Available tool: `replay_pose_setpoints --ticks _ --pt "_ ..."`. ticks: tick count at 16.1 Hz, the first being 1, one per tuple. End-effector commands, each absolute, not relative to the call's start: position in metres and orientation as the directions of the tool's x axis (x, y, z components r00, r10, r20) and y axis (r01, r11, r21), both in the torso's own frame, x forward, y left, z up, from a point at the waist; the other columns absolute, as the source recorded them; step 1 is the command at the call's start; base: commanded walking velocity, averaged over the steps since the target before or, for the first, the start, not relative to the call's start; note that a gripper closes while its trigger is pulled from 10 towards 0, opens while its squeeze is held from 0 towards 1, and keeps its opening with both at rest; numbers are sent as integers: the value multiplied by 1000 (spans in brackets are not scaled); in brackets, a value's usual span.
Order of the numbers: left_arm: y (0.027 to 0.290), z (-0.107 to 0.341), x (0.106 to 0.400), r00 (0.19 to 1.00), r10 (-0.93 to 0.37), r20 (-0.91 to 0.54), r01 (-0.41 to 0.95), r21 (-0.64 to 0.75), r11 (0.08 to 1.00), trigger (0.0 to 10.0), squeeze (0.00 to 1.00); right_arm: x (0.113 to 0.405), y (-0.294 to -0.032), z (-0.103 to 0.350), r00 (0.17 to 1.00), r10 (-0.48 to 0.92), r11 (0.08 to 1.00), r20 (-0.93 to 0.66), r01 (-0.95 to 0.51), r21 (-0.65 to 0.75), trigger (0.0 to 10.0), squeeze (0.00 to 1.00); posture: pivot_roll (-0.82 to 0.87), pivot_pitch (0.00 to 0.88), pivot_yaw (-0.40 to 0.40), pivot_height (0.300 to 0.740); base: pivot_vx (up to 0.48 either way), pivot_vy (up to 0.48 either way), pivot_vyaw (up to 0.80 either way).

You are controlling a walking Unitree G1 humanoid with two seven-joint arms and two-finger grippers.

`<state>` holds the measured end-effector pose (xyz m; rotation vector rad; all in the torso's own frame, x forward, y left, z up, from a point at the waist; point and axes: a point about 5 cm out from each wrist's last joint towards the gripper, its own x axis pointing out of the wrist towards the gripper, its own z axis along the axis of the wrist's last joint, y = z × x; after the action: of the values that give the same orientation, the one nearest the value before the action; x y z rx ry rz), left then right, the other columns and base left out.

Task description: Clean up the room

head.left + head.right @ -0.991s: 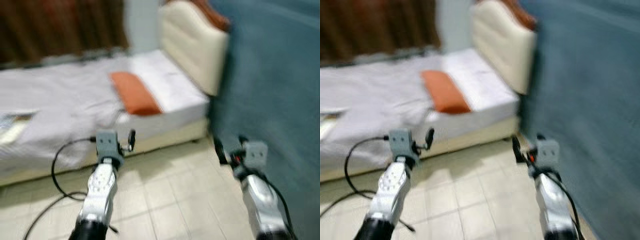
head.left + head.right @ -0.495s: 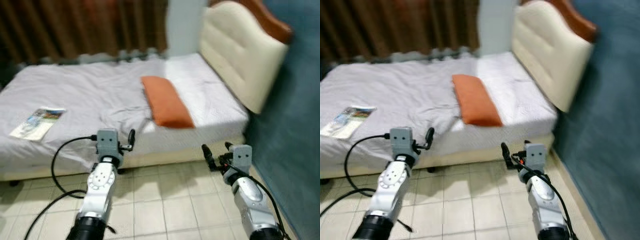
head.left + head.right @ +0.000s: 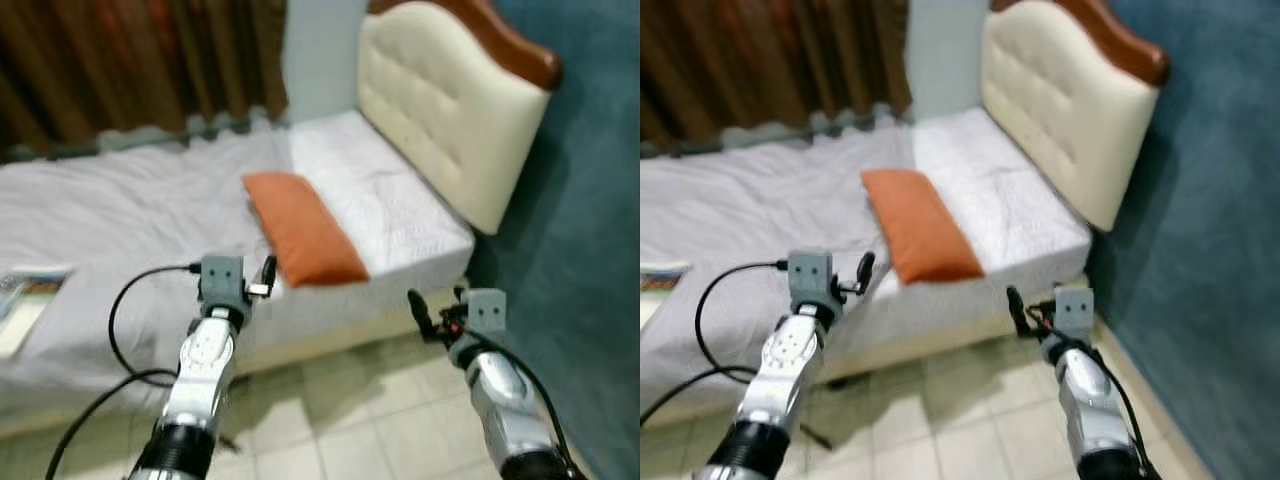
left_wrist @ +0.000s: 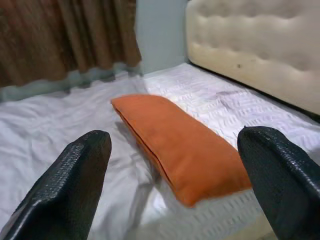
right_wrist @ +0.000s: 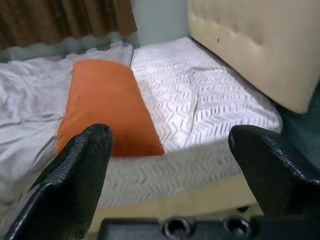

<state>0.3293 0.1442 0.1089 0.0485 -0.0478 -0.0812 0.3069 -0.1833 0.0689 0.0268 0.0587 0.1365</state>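
The left gripper (image 4: 172,195) is held out over the near edge of the bed (image 3: 120,220), its two black fingers (image 4: 70,185) spread wide with nothing between them. Straight ahead of it, just past the fingertips, an orange pillow (image 3: 303,230) lies flat on the white sheet, its long side running away toward the brown curtain (image 3: 130,60). The pillow's near corner reaches almost to the mattress edge.

The right gripper (image 5: 170,170) hangs lower, over the tiled floor (image 3: 370,420) beside the bed, fingers (image 5: 75,175) likewise parted and empty. The pillow sits ahead of it and off toward the other arm; the cream tufted headboard (image 3: 440,110) rises ahead on its outer side, against a blue wall (image 3: 590,200).

Far out beyond the left gripper's outer side, at the frame's edge, something flat and printed (image 3: 25,300) rests on the sheet. It is cut off and blurred, so I cannot tell whether it is a magazine or a leaflet. A black cable (image 3: 125,330) loops from the left wrist down out of sight. The head views are soft with blur, and the bed's foot end is cropped away.
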Motion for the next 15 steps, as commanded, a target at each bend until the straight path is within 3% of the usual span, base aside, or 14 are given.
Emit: replay_pose_setpoints --ticks 1,6,10,15 --pt "157 105 329 999 -45 23 43 69 997 10000 0 311 -169 72 983 178 984 -45 -177 35 10000 0 -84 3 57 740 480 0 0" --pt "158 99 326 1000 -31 4 31 19 999 10000 0 308 -171 70 983 179 982 -46 -176 64 10000 0 -92 17 58 740 480 0 0" --pt "156 90 322 999 5 -37 -9 -102 995 10000 0 305 -169 67 974 218 975 -65 -214 59 10000 0 -99 28 55 740 480 0 0" --pt "137 78 319 992 -92 -87 91 -17 996 10000 0 296 -177 59 956 259 966 -135 -254 52 10000 0 -113 59 -15 740 480 0 131"
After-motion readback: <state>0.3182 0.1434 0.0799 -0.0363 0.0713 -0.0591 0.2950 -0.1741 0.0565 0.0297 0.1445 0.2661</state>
